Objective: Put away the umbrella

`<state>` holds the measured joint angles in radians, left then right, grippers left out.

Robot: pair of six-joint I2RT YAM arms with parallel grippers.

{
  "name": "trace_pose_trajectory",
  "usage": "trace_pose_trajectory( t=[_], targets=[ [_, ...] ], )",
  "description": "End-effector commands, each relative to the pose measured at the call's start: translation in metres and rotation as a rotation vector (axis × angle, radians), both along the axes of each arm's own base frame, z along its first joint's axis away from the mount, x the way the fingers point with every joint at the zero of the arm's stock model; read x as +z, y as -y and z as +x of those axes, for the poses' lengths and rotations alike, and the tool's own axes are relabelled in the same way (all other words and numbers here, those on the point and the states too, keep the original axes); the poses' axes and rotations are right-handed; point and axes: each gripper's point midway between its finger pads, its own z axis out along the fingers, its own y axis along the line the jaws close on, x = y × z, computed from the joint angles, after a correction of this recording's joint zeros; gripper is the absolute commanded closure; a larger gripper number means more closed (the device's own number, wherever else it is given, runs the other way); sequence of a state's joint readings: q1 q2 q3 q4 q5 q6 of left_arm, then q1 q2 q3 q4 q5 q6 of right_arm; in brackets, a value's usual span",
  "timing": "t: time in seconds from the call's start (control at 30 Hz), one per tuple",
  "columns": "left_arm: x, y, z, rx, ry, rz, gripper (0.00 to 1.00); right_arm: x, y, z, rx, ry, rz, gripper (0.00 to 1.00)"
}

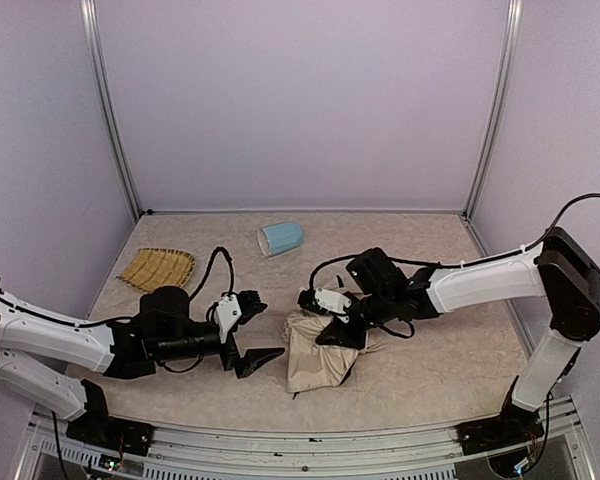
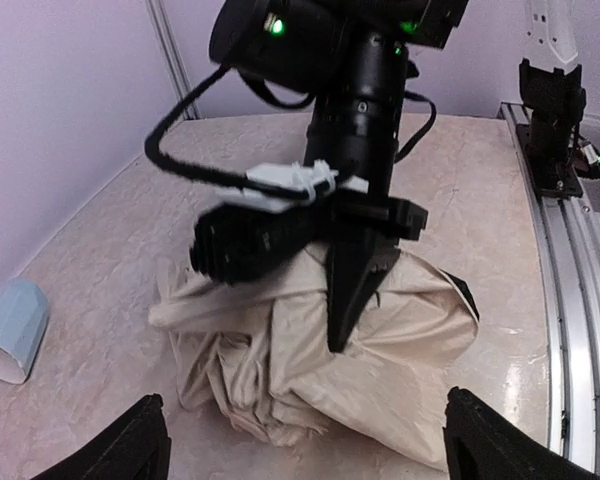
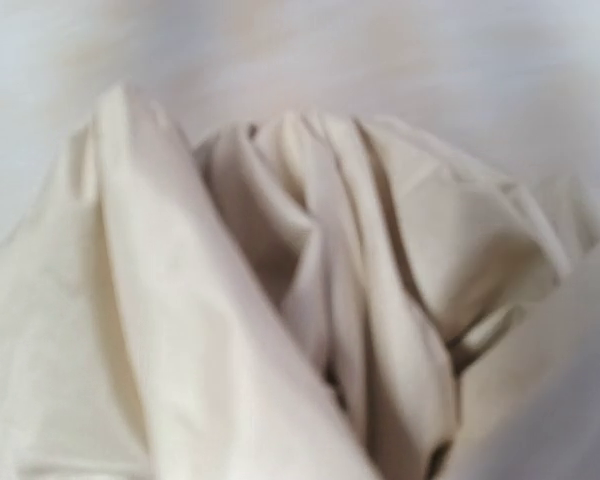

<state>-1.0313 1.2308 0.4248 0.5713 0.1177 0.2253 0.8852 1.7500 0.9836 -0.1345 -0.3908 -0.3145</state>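
Nearest, the left fingers [image 1: 252,333] stand wide open and empty just left of the umbrella [image 1: 315,362], which lies collapsed as a crumpled heap of soft cream fabric near the middle of the surface [image 1: 440,350], a pale beige top with a faint marbled pattern. The black right fingers [image 1: 338,338] come down on the heap's far side and pinch a bunch of cloth, folds gathering at their tip; close up, only creased fabric [image 3: 280,300] fills the right wrist view. Farther back, a woven yellow straw tray [image 1: 157,268] sits at the left, and a light-blue mug [image 1: 280,238] lies on its side, well apart from the umbrella.
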Motion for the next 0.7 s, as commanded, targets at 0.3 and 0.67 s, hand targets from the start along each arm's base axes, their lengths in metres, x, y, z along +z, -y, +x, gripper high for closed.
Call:
trace_pose_trajectory(
  t=[0.3, 0.67],
  targets=[
    [-0.009, 0.015, 0.056, 0.093, 0.081, -0.062, 0.01, 0.097, -0.013, 0.023, -0.047, 0.561, 0.191, 1.0],
    [-0.02, 0.045, 0.061, -0.066, 0.145, -0.12, 0.09, 0.12, -0.015, -0.027, 0.113, 0.51, 0.368, 1.0]
  ],
)
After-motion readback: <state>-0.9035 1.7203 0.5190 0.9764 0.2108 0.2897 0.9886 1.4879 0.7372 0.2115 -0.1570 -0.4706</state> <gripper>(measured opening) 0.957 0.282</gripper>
